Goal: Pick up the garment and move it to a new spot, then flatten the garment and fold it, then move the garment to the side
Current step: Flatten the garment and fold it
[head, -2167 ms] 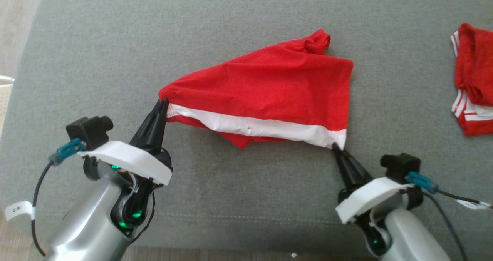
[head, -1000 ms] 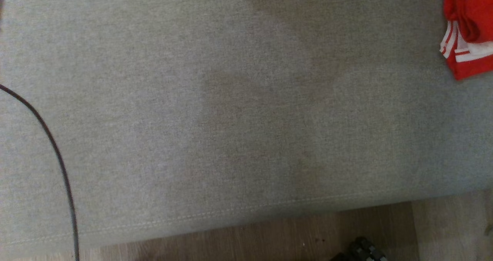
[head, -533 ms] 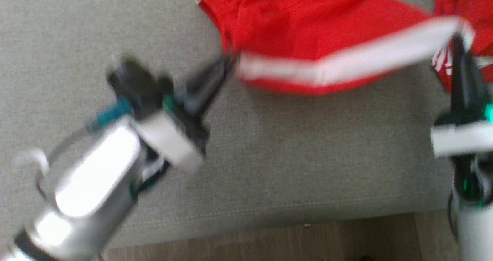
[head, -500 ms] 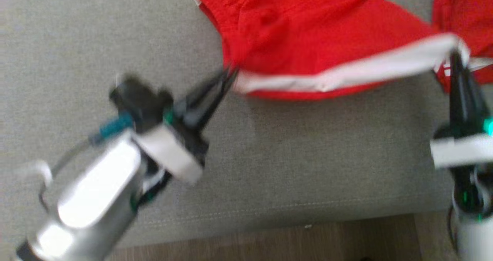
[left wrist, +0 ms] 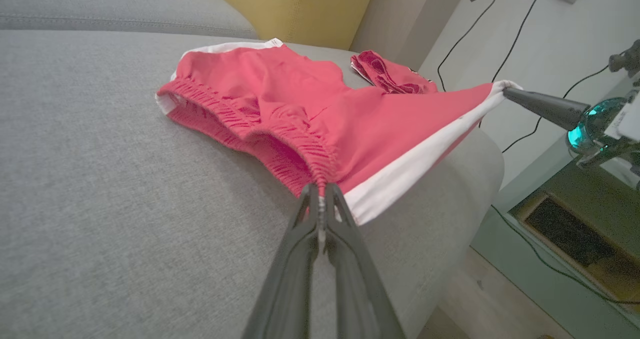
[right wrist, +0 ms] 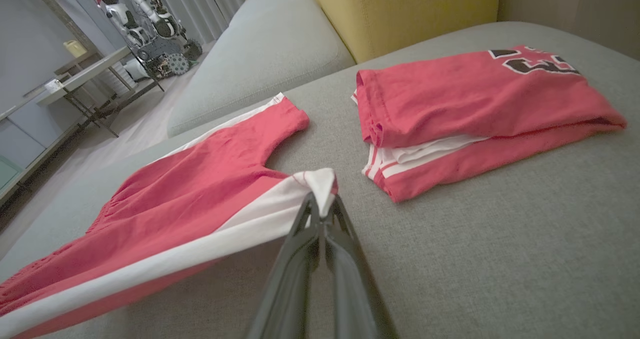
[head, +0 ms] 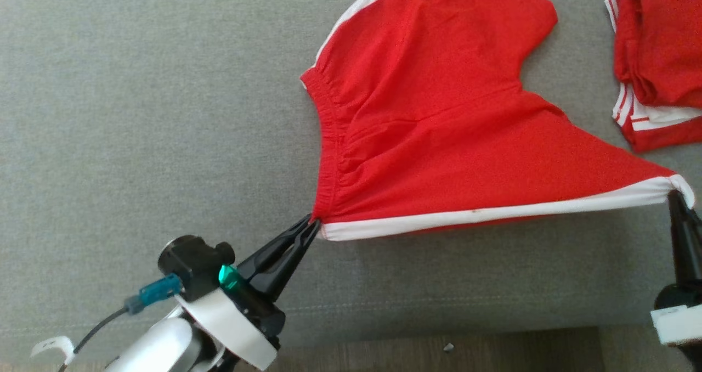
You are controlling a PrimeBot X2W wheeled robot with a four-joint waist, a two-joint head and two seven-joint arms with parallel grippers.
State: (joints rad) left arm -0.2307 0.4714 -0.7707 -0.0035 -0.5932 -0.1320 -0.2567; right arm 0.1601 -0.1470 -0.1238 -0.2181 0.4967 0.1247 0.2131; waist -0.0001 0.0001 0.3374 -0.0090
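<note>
Garment spread flatter than before; left end effector, right end effector pinching corners.

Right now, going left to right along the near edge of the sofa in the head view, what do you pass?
First the left gripper, pinching the waistband corner → red shorts, stretched between the arms → right gripper, pinching the white-striped leg corner.
</note>
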